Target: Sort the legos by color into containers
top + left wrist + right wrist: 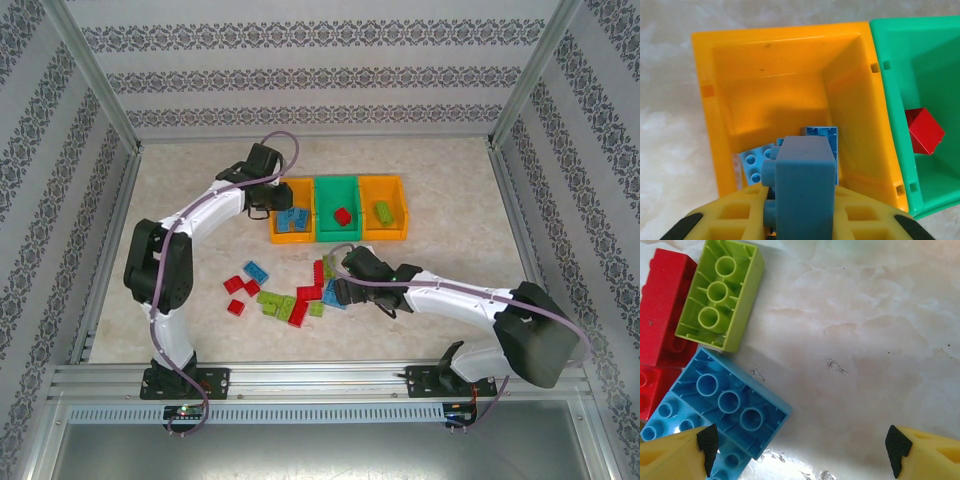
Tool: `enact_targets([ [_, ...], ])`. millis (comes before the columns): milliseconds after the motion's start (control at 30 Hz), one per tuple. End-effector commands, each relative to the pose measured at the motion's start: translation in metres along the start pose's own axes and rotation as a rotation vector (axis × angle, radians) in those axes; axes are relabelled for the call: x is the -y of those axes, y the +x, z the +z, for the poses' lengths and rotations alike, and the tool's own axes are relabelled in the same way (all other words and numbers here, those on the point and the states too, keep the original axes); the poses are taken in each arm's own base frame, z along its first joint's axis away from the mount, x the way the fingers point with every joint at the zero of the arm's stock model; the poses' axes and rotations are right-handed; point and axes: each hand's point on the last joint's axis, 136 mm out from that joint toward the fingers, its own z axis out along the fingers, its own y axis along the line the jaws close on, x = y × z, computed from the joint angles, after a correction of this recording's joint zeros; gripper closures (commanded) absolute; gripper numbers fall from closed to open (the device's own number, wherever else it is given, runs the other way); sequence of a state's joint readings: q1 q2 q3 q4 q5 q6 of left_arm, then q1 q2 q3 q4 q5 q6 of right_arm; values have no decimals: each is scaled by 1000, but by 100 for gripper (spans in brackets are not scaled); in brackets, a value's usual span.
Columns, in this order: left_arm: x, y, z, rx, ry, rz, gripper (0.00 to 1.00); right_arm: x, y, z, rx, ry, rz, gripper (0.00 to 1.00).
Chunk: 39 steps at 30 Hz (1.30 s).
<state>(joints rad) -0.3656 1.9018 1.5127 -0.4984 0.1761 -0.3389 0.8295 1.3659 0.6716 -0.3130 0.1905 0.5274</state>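
L | left gripper [802, 220] is clamping a blue brick [805, 182] above the near end of the left orange bin [765, 85], over other blue legos [754, 164] | risk: letting go here, it is likely glancing off the near wall || R | right gripper [801, 445] is gaping wide over bare table, one fingertip [707, 442] overlapping an upturned blue brick [730, 402] | risk: descending, the tip is liable to clip and skid it

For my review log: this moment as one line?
left gripper: holds blue brick above left orange bin | right gripper: open, beside loose bricks
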Motion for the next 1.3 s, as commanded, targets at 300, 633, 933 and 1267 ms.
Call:
enact_targets([
  [300, 7, 6, 20, -69, -26, 26, 59, 25, 9, 16, -37, 107, 154, 16],
  [633, 20, 9, -1, -35, -30, 65, 36, 67, 37, 0, -42, 147, 300, 22],
  [933, 23, 19, -32, 29, -15, 60, 25, 66, 34, -30, 23, 74, 324, 19],
  [1267, 18, 39, -45, 37, -16, 51, 13, 24, 13, -19, -2, 12, 228, 2],
])
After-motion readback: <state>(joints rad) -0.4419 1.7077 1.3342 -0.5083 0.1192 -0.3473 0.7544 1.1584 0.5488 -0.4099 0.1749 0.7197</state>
